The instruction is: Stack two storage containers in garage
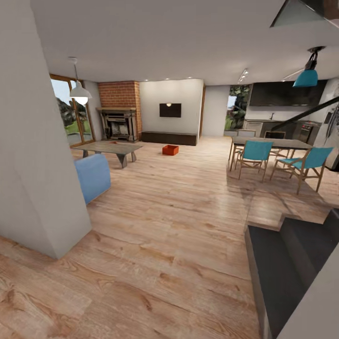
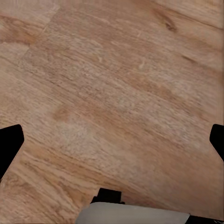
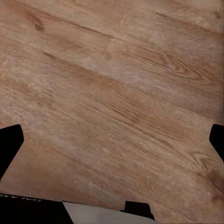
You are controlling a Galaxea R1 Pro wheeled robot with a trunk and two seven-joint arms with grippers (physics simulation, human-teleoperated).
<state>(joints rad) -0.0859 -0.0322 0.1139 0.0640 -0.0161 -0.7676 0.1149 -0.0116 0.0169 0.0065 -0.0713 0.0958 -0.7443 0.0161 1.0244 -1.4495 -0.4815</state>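
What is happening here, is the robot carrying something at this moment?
No, nothing is held. The robot stands far back in the living room, looking across the wood floor. One orange bin sits on that floor near the fireplace, beside the low table. In the wrist views, both tools hang open over bare planks: the left tool and the right tool have their fingers spread wide. A second bin partly shows at the far edge of the low table.
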